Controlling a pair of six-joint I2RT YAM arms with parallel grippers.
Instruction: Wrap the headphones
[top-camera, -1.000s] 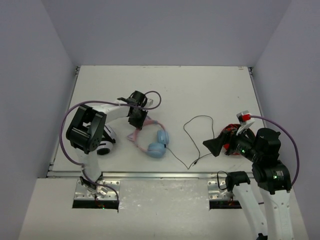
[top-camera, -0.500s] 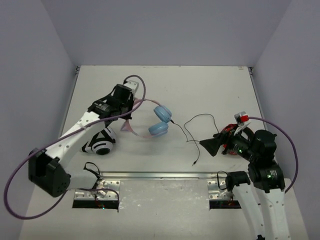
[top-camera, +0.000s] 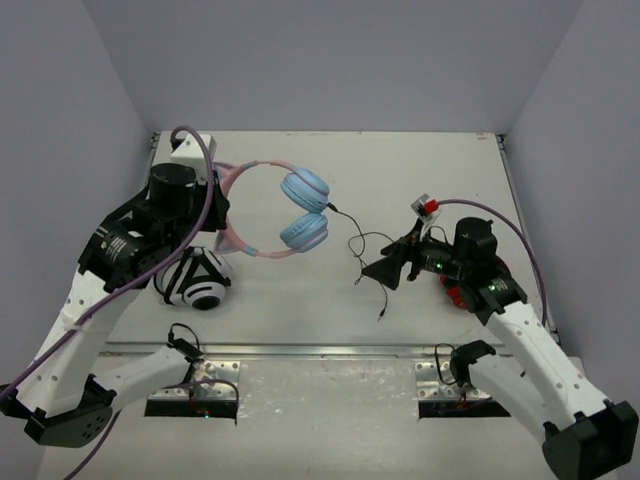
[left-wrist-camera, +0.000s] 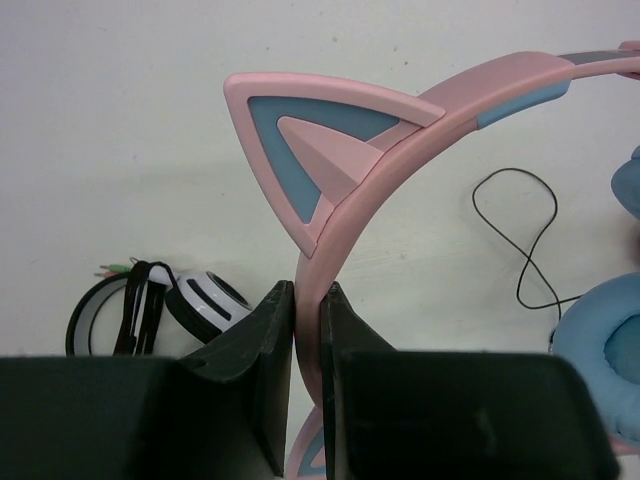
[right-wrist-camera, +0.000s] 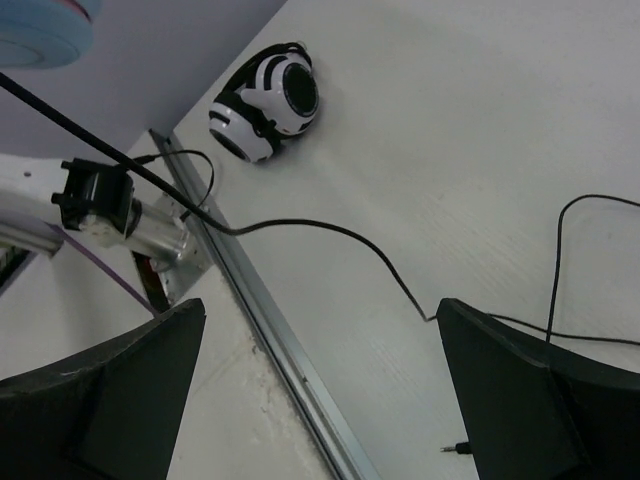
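Note:
The headphones (top-camera: 262, 170) have a pink cat-ear headband and two light blue ear cups (top-camera: 305, 190). They hang above the table's far left. My left gripper (top-camera: 222, 205) is shut on the headband; in the left wrist view the jaws (left-wrist-camera: 308, 295) pinch the pink band (left-wrist-camera: 400, 130) just below a cat ear. The thin black cable (top-camera: 360, 250) trails from the cups down to the table, and its plug (top-camera: 381, 317) lies near the front edge. My right gripper (top-camera: 380, 272) is open beside the cable. In the right wrist view the cable (right-wrist-camera: 330, 232) crosses between its wide-spread fingers (right-wrist-camera: 320, 400).
Black-and-white headphones (top-camera: 200, 283) lie on the table under my left arm, also seen in the left wrist view (left-wrist-camera: 170, 305). Red-and-black headphones (top-camera: 458, 295) sit under my right arm. A metal rail (top-camera: 320, 350) runs along the table's front edge.
My left gripper has closed on the headband and lifted the headphones up and towards the far left, dragging the cable. My right gripper has moved left to the cable, still open.

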